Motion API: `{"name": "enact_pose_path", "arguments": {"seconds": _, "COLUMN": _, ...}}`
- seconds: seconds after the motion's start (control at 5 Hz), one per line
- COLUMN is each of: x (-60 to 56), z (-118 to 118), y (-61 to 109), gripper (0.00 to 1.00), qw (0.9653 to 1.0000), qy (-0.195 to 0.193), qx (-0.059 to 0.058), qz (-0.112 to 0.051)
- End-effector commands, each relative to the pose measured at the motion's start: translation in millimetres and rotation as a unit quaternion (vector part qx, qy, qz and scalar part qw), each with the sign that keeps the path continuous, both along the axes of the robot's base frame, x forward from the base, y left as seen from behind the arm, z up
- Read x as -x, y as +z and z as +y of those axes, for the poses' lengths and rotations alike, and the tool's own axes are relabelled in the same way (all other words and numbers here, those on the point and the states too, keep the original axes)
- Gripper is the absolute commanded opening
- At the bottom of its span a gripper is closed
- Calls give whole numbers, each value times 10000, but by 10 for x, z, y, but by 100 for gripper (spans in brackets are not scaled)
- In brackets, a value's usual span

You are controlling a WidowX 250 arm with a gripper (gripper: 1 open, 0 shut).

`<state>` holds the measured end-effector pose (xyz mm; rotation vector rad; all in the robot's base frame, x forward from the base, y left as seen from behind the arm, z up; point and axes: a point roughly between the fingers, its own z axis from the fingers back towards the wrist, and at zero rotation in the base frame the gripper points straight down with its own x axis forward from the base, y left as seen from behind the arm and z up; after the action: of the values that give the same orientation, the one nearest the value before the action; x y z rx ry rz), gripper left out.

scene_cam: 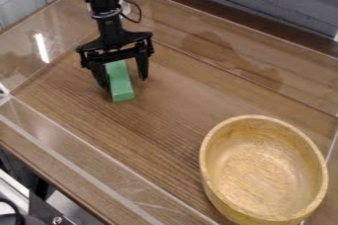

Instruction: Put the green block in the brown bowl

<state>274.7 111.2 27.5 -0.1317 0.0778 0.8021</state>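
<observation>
Straddling the green block (pixel 121 81) with fingers apart, the hand (pixel 117 68) stands well clear of the brown bowl (pixel 264 170)

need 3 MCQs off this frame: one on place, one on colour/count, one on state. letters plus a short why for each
1. Where is the green block relative to the brown bowl?
A. inside it
B. up and to the left of it, on the table
C. leaning on its rim

2. How many bowls are on the table?
A. one
B. two
C. three

3. What state is the gripper in?
A. shut and raised high above the table
B. open, fingers on either side of the block
C. shut on the bowl's rim

Key:
1 B: the block lies on the wood surface far from the bowl, which sits at lower right.
2 A: only the one tan wooden bowl shows.
3 B: the black fingers stand apart, straddling the block, which rests on the table.
</observation>
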Motion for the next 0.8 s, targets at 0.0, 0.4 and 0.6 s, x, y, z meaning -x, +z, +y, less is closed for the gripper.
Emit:
{"name": "enact_pose_path", "arguments": {"seconds": 0.0, "x": -106, "z": 80, "y": 118, "gripper": 100, "qw": 9995, "qy": 27, "qx": -133, "qz": -274}}
{"name": "enact_pose_path", "arguments": {"seconds": 0.4, "x": -136, "z": 103, "y": 77, "gripper": 100, "qw": 9995, "qy": 26, "qx": -129, "qz": -277}}
{"name": "enact_pose_path", "arguments": {"seconds": 0.6, "x": -147, "z": 113, "y": 58, "gripper": 0, "qw": 9995, "qy": 27, "qx": -123, "qz": -275}}
